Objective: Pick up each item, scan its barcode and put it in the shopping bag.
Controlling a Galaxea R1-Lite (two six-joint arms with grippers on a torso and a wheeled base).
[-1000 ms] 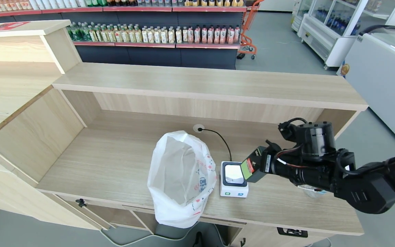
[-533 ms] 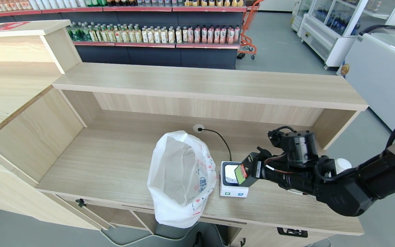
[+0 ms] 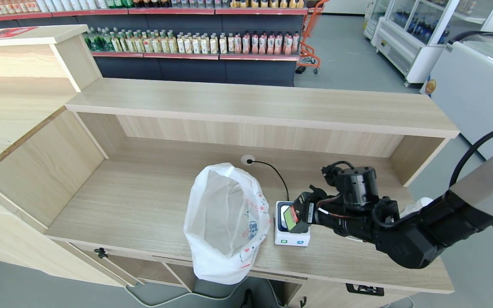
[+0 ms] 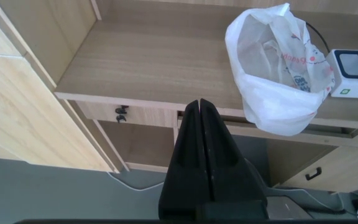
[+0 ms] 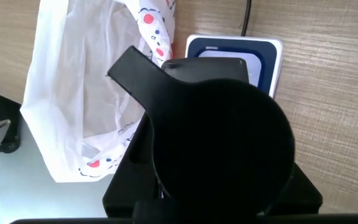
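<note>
One pale wood-grain checkout counter (image 3: 144, 201) carries one white, thin plastic shopping bag (image 3: 225, 222), standing open at its front edge and hanging a little over it. The bag bears red and blue cartoon print, too small to read.

Just beside the bag, on the robot's right, sits one white square barcode scanner with a dark glass top (image 3: 291, 239). Its front face has two small stickers, one green and one blue, and their writing cannot be made out. One black cable (image 3: 277, 174) runs from the scanner's back to one round white grommet (image 3: 247, 159) in the countertop.

There is one item in hand, a small dark box with a green and red label (image 3: 290, 217). The right gripper (image 3: 301, 210) pinches it by its sides and holds it tilted in the air over the right part of the scanner's glass, with the label turned toward the scanner and bag; the label's print is not legible.

The left gripper (image 4: 199, 140) has its two black fingers pressed flat together with nothing between them; it hangs out in front of the counter, well apart from the bag.

One white rounded object (image 3: 420, 204) shows partly behind the right arm, and I cannot tell what it is. Beyond the counter are shelves with rows of bottles (image 3: 195, 42) and one orange shopping cart (image 3: 310, 38).
</note>
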